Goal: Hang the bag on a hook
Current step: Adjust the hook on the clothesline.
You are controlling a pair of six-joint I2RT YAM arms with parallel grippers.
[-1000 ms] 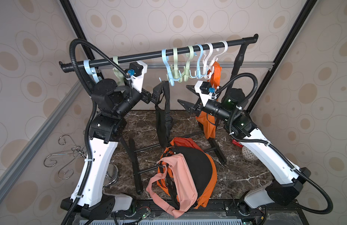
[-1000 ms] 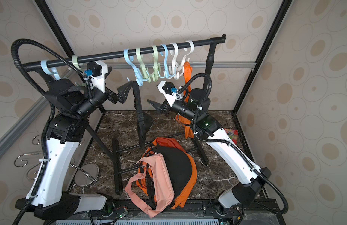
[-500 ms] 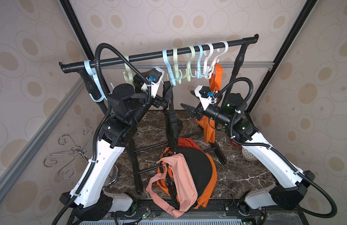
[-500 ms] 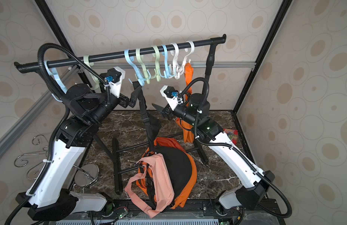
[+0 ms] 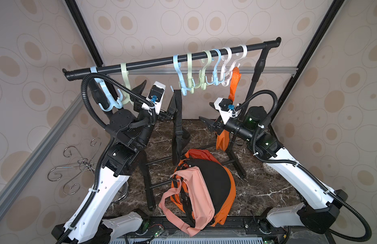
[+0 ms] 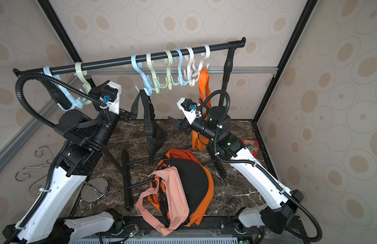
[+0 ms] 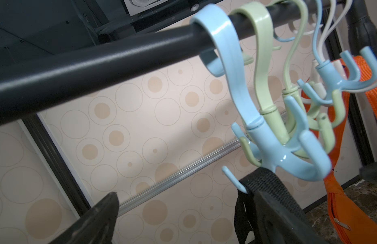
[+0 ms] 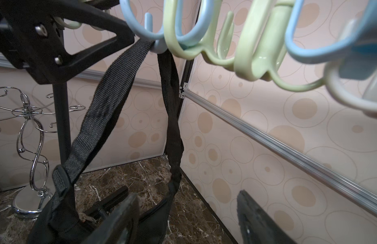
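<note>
Black bag (image 5: pixel 180 141) hangs by its webbing strap from a light-blue hook (image 7: pixel 265 145), clear of the floor.

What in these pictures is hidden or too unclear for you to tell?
- Black bag: right wrist view, body cut off by the lower edge.
- Red packet: in a top view, half behind the right arm; print too small.
- Orange strap: in a top view, crowded white hooks hide which one holds it.

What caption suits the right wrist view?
Black bag hangs by its strap from a blue hook; right tool open.
</note>
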